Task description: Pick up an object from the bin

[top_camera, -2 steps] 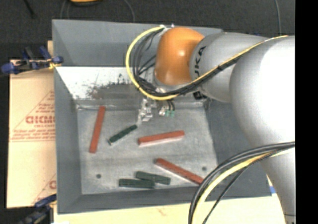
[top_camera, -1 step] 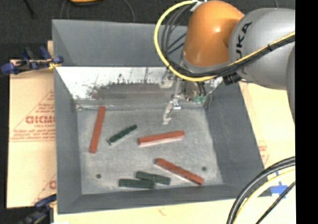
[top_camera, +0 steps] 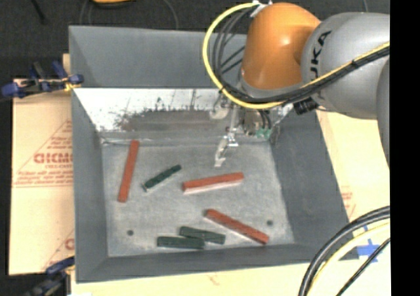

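Observation:
My gripper point(top_camera: 223, 151) hangs under the orange cover at the back right of the bin, with one thin finger pointing down over the bin floor. Just below and in front of that finger lies a pinkish-red flat bar point(top_camera: 212, 183), slightly tilted, with a gap between them. Left of the bar a small dark green stick point(top_camera: 162, 177) lies on a slant. Nothing shows between the fingers.
A long red-orange bar point(top_camera: 128, 171) lies upright along the left side. Toward the front lie a red bar point(top_camera: 237, 226) on a diagonal and two dark green sticks point(top_camera: 191, 238) side by side. The arm comes in from the right.

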Tool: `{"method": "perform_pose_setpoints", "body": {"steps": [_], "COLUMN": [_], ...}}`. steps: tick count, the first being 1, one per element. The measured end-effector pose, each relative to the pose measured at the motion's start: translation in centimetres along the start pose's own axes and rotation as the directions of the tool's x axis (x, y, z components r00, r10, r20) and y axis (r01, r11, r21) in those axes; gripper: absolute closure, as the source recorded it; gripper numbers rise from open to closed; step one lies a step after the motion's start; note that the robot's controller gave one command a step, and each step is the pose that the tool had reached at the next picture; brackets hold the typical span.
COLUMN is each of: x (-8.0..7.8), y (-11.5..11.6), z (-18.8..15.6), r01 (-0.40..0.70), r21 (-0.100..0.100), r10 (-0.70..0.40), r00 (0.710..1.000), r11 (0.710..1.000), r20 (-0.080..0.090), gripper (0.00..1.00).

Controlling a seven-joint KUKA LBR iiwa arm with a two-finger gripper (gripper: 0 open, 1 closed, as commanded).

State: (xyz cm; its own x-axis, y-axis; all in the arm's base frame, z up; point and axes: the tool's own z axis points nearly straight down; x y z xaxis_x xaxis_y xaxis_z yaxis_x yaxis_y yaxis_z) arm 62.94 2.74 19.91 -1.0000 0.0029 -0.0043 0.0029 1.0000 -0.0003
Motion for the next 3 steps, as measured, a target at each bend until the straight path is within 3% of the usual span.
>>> {"method": "perform_pose_setpoints", "body": {"steps": [1, 2, 3], "x": [0.7, 3.4, 3.4], "y": [0.4, -1.0, -1.0], "z": [5.0, 11.5, 11.5], "r01": [-0.001, -0.02, -0.02], "r21": [-0.001, -0.002, -0.002], "r10": [0.001, 0.019, 0.02], "r00": [1.0, 1.0, 1.0], "r11": [1.0, 1.0, 1.0], "r20": [0.007, -0.004, -0.004], "gripper": [0.0, 1.0, 1.0]}}
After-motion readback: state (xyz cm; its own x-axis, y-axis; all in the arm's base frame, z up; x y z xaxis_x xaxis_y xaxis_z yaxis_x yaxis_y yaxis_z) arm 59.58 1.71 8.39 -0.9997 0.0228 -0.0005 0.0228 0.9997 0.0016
